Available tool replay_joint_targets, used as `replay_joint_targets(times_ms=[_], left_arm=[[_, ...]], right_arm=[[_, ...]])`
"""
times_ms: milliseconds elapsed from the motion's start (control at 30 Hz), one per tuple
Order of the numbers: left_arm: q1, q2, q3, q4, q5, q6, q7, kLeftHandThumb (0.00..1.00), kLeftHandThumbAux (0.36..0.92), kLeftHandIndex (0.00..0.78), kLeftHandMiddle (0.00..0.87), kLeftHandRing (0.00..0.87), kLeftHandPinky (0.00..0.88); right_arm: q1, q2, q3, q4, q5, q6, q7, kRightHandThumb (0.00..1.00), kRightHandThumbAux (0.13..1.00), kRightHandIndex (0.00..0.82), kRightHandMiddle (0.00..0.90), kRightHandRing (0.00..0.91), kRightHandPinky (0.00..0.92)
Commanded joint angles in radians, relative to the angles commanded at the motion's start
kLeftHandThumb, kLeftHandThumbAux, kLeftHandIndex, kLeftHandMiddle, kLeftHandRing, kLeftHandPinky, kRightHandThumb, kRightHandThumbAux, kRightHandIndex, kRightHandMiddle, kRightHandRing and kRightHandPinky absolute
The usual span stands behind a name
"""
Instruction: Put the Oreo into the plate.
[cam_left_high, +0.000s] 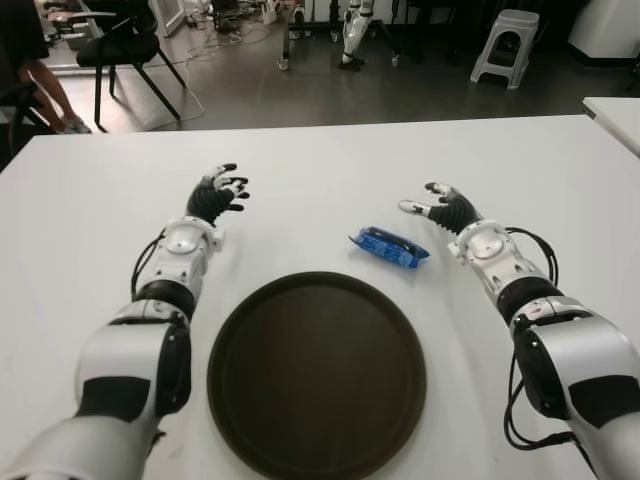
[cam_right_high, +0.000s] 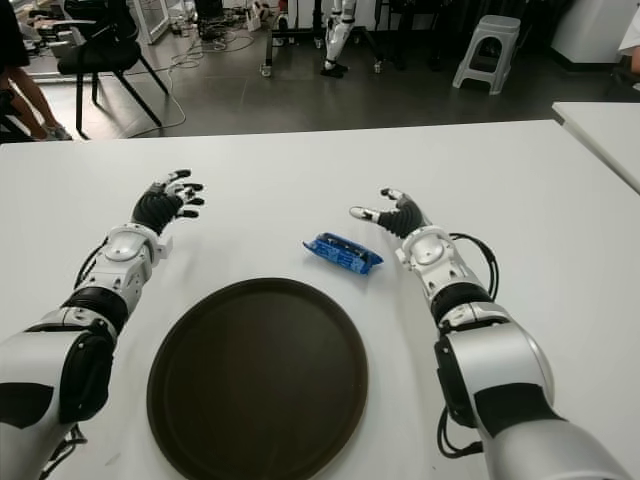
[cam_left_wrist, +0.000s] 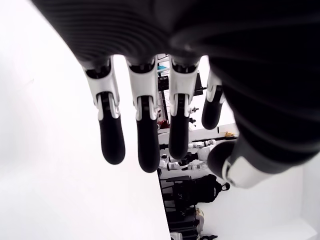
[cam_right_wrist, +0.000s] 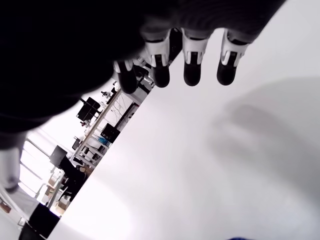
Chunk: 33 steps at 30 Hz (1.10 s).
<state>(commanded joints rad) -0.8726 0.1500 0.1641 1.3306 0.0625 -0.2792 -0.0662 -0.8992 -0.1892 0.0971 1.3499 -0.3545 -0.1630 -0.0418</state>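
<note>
Lying flat on the white table (cam_left_high: 320, 170), the small blue foil-wrapped Oreo packet (cam_left_high: 388, 247) was seen just beyond the far right rim of the round dark brown plate (cam_left_high: 316, 375), apart from it. The packet was judged to be light, with a slick, crinkly wrapper and brittle biscuits inside, so a gentle pinch across its narrow width near the middle was thought best. The right hand (cam_left_high: 441, 207) was held just to the right of the packet, not touching it, fingers (cam_right_wrist: 192, 67) extended and loosely spread, nothing grasped. The left hand (cam_left_high: 217, 193) was raised near the plate's far left, fingers (cam_left_wrist: 148, 135) likewise released and empty.
</note>
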Motion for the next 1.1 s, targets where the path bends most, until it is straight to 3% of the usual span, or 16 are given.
replay_joint_targets(times_ms=[733, 1100], left_arm=[[0.000, 0.000, 0.000, 0.001, 0.001, -0.001, 0.004, 0.062, 0.643, 0.176, 0.296, 0.341, 0.403], [0.000, -0.002, 0.006, 0.000, -0.004, -0.001, -0.004, 0.073, 0.659, 0.173, 0.296, 0.343, 0.402]], right_arm=[[-0.001, 0.011, -0.032, -0.001, 0.036, 0.001, -0.006, 0.000, 0.585, 0.000, 0.000, 0.000, 0.001], [0.011, 0.018, -0.026, -0.005, 0.021, -0.050, -0.136, 0.000, 0.618, 0.009, 0.000, 0.000, 0.028]])
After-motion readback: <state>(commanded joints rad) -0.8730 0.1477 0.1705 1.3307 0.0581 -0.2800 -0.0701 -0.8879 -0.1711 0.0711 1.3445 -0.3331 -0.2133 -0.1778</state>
